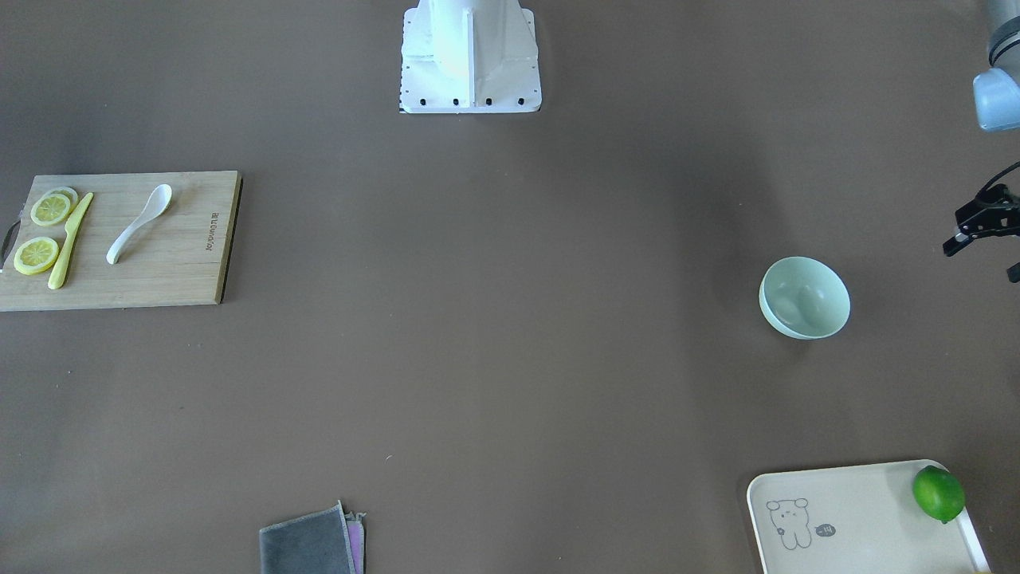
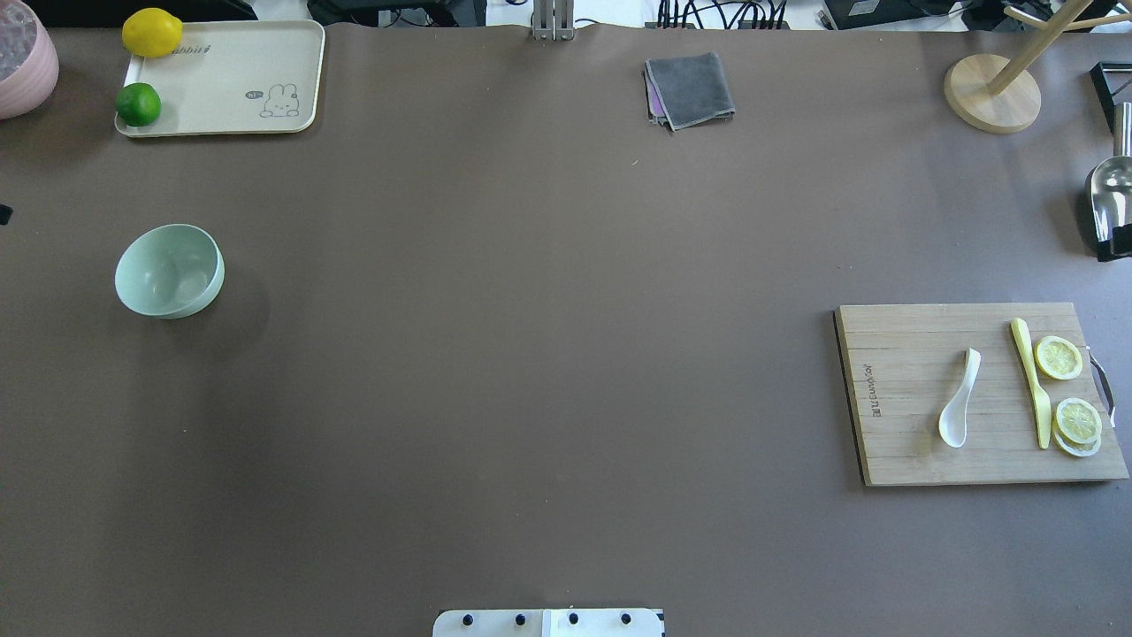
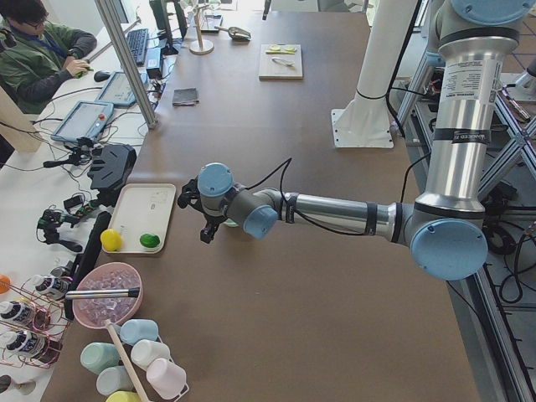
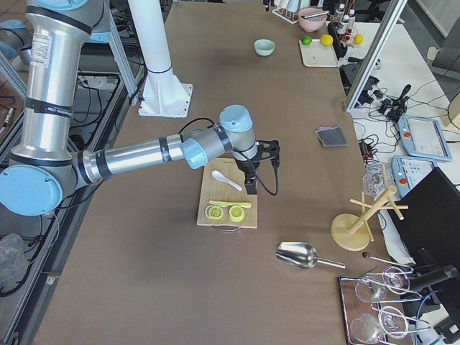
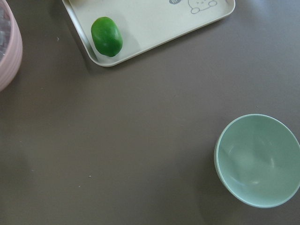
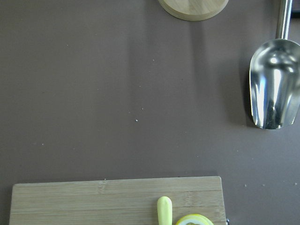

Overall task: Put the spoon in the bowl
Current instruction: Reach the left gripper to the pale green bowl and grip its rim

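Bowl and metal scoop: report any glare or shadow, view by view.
Overhead view: the bowl shows two pale highlights inside and throws a soft shadow toward that view's right. Left wrist view: it is sharp, with faint glints. Right wrist view: the scoop carries bright reflection streaks.

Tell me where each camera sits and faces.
Front: across the table, facing the robot's base; left arm at right edge.
Overhead: behind the robot, looking forward; only its base and gripper tips show.
Left side: left end; left arm near.
Right side: right end; right arm by the board.
Left wrist: down on the bowl; robot unseen.
Right wrist: down on the scoop; robot unseen.
Front and overhead share the spoon.
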